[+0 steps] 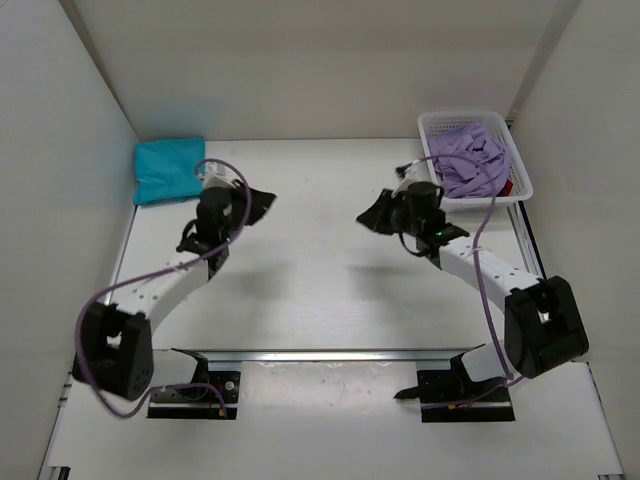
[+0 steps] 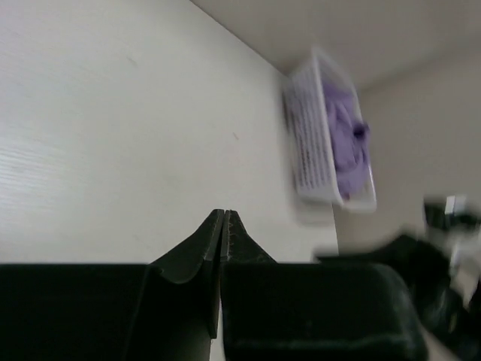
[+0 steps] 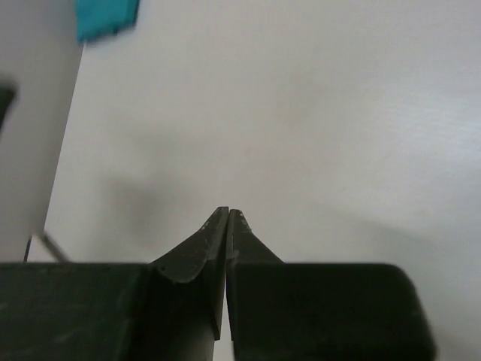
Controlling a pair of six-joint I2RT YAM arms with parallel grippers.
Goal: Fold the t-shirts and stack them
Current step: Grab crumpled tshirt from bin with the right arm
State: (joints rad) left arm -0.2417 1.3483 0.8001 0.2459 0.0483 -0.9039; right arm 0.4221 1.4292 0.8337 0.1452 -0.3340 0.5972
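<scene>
A white mesh basket (image 1: 440, 121) at the far right of the bench (image 1: 320, 290) holds a crumpled lavender t-shirt (image 1: 472, 160). A sliver of a dark red t-shirt (image 1: 506, 187) shows beneath it at the basket's near right side. Well to the left of the basket, a teal t-shirt (image 1: 168, 170) lies folded. The right tool (image 1: 365, 215) hovers just left of the basket and the left tool (image 1: 262, 203) farther left. On both, the fingers are pressed together on nothing. The job looks about a third done, with the lavender shirt likely next. To do that well, the right tool should part its fingers, clear the basket's rim and pinch only the top lavender fold. It should then lift straight up, so the red cloth does not trail and the light basket neither tips nor slides.
</scene>
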